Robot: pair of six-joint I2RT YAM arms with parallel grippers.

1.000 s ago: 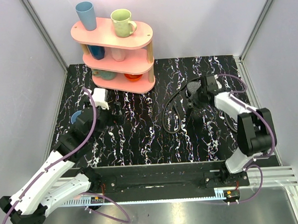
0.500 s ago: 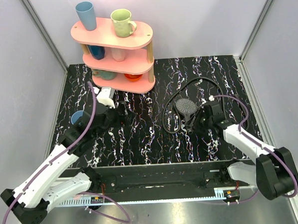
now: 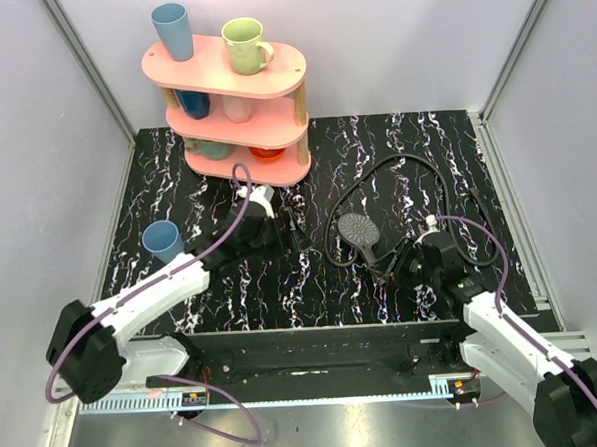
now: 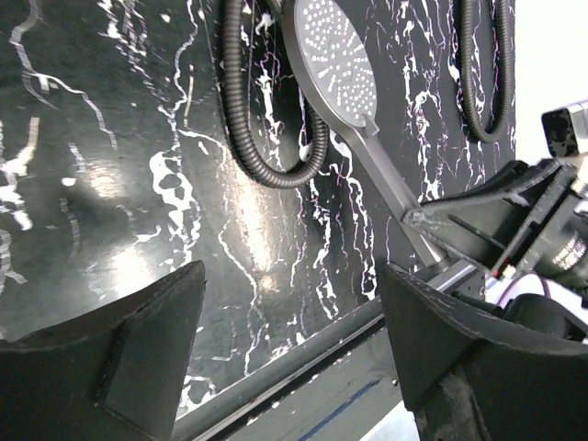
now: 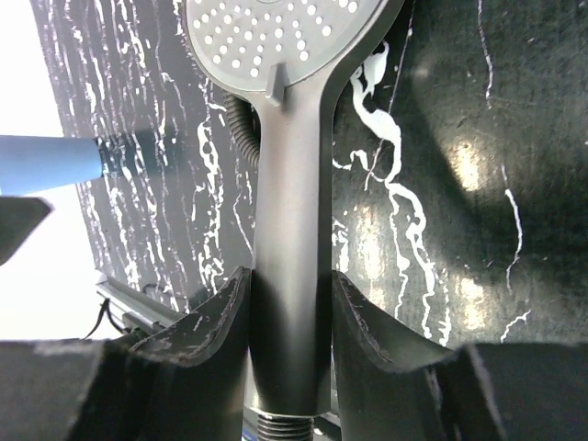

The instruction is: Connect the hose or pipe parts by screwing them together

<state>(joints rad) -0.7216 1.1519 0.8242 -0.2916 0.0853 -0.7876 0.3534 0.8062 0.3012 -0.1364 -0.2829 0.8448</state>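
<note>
The shower head (image 3: 359, 230) has a round grey perforated face turned up and a dark handle. My right gripper (image 3: 396, 268) is shut on that handle; in the right wrist view the handle (image 5: 292, 230) fills the gap between the fingers of the right gripper (image 5: 289, 285), and its threaded end (image 5: 285, 427) pokes out below. The black hose (image 3: 415, 159) lies in a loop on the table behind the head, and one bend of the hose (image 4: 243, 138) passes beside the head's face (image 4: 333, 60). My left gripper (image 3: 291, 234) stands open and empty left of the head; nothing lies between the fingers of the left gripper (image 4: 292, 271).
A pink three-tier shelf (image 3: 237, 97) with cups stands at the back left. A blue cup (image 3: 162, 238) sits on the table's left side. The black front rail (image 3: 315, 343) runs along the near edge, and grey walls close in both sides.
My right gripper has carried the shower head nearer and to the left. My left gripper has swung right toward the table's middle, its jaws a little narrower.
</note>
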